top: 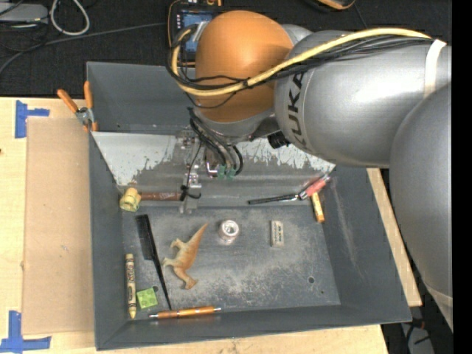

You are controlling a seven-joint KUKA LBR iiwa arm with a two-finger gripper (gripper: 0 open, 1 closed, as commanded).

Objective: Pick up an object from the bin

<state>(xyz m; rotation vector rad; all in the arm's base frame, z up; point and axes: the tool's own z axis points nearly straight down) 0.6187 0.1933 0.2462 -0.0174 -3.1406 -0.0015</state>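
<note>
The gripper [189,200] is seen above the right end of a brown-handled, yellow-headed mallet [151,196] at the back of the grey metal bin [324,271]. Its spread cannot be told. The handle should be straddled squarely before closing.

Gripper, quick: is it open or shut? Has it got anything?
Gripper: cannot be told. It sits low by the end of the brown-handled tool with the yellow head.

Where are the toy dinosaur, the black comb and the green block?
toy dinosaur [184,256], camera view, its body.
black comb [147,240], camera view, its toothed part.
green block [147,298], camera view, its top face.
</note>
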